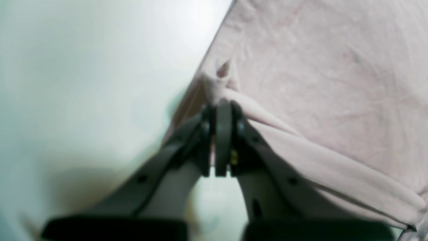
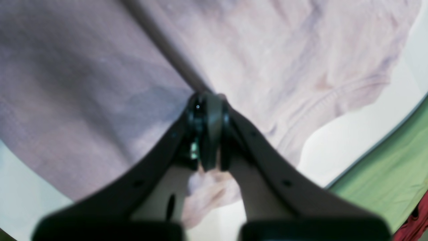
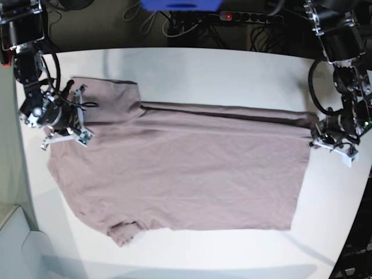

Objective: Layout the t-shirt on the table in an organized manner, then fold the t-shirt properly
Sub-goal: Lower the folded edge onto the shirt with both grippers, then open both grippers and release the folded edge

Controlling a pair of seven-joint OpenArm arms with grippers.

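The mauve-pink t-shirt lies spread sideways on the white table, with its sleeves toward the left of the base view and its hem toward the right. A long strip of its far edge is doubled over. My left gripper is at the right end, shut on a pinch of the hem corner; the cloth trails off in folds. At the left end my right gripper is shut on fabric near the far sleeve. In its wrist view the closed jaws sit on the shirt.
A power strip with cables and a blue object lie behind the table's far edge. Green material and something red lie beyond the table edge by my right arm. A white panel stands at the lower left.
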